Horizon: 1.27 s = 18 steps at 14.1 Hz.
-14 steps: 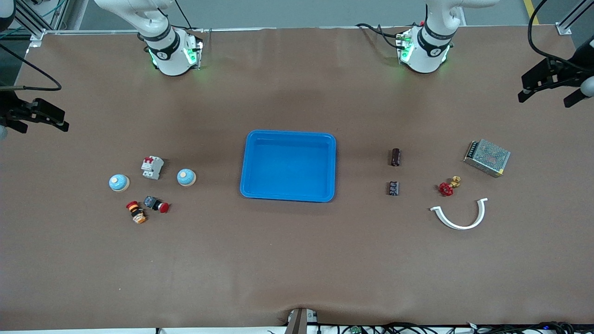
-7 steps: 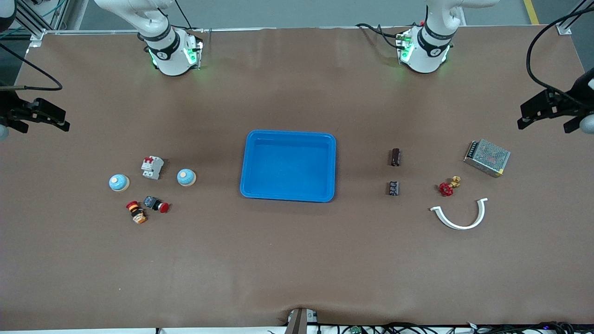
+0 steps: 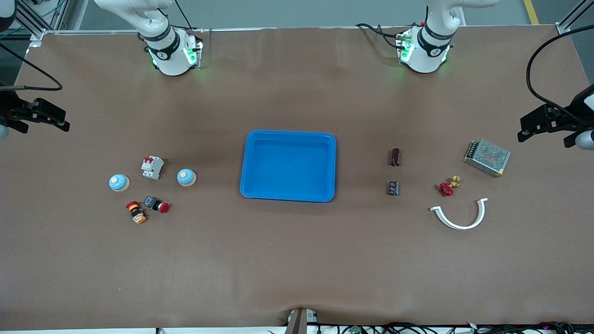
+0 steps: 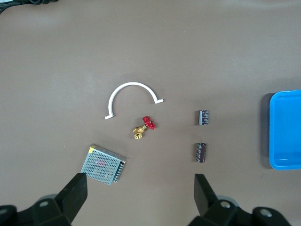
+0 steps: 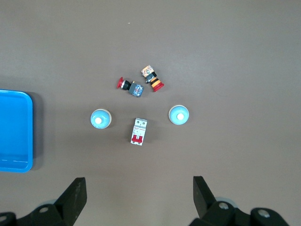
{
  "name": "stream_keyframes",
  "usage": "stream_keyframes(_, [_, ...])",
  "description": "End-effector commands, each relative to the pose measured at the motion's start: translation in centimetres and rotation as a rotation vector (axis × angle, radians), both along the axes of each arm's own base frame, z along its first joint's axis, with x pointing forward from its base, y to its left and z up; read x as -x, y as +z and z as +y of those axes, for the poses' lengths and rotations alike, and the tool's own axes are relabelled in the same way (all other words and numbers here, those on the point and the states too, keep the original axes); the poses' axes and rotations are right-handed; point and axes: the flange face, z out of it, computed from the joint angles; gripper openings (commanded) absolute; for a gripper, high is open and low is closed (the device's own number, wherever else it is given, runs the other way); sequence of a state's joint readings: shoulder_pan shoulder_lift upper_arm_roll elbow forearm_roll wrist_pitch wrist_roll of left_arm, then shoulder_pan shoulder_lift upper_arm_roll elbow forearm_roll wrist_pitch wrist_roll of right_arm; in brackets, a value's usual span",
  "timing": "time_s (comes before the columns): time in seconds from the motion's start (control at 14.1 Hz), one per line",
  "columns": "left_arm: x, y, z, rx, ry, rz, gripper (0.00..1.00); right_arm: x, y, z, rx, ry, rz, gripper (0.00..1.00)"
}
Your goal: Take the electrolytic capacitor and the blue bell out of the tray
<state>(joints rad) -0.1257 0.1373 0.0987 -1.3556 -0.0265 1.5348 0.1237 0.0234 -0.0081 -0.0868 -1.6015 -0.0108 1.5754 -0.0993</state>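
Observation:
Two dark capacitors lie toward the left arm's end of the table, a longer one [image 3: 395, 157] [image 4: 201, 152] and a shorter one [image 3: 394, 188] [image 4: 203, 117] nearer the front camera. Two light-blue bells [image 3: 119, 183] [image 3: 186, 177] [image 5: 178, 115] [image 5: 100, 118] sit toward the right arm's end. The blue tray [image 3: 287, 139] [image 4: 286, 129] [image 5: 14, 132] stands between the two groups with nothing in it. My left gripper [image 3: 544, 140] [image 4: 141, 188] hangs open high over the table beside the mesh box. My right gripper [image 3: 44, 129] [image 5: 139, 188] hangs open over bare table at the other end.
A metal mesh box [image 3: 487, 157], a red-handled brass valve [image 3: 448, 186] and a white curved strip [image 3: 460, 215] lie near the capacitors. A white circuit breaker [image 3: 152, 167] and two red push buttons [image 3: 157, 204] [image 3: 136, 212] lie among the bells.
My left gripper has drifted from the table's edge toward the mesh box. My right gripper has barely shifted. Nothing on the table has moved.

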Motion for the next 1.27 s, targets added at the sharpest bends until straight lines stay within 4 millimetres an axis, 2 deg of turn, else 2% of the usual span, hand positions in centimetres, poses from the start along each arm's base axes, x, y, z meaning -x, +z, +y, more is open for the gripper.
stream_keyframes(0.0, [0.2,1.2,-1.9,0.004,-0.049,-0.021,1.00,0.2,1.4,0.2,0.004,-0.008,-0.019,1.00])
stream_keyframes(0.21, [1.0,0.6,-3.2,0.004,-0.027,0.026,1.00,0.2,1.2,0.1,0.004,-0.011,-0.016,1.00])
stream_keyframes(0.28, [1.8,1.2,-3.2,0.005,-0.041,0.026,1.00,0.1,1.2,0.2,0.004,-0.010,-0.019,1.00])
stream_keyframes(0.5, [2.3,1.5,-3.5,0.006,-0.049,0.025,1.00,-0.1,0.8,0.6,0.000,-0.004,-0.014,1.00])
stream_keyframes(0.71, [3.2,1.5,-2.6,0.005,-0.065,0.026,1.00,-0.2,0.8,0.6,-0.002,-0.005,-0.012,1.00])
stream_keyframes(1.2, [2.9,2.3,-1.3,0.009,0.041,-0.007,1.00,-0.1,1.2,-0.1,0.005,-0.016,-0.018,1.00])
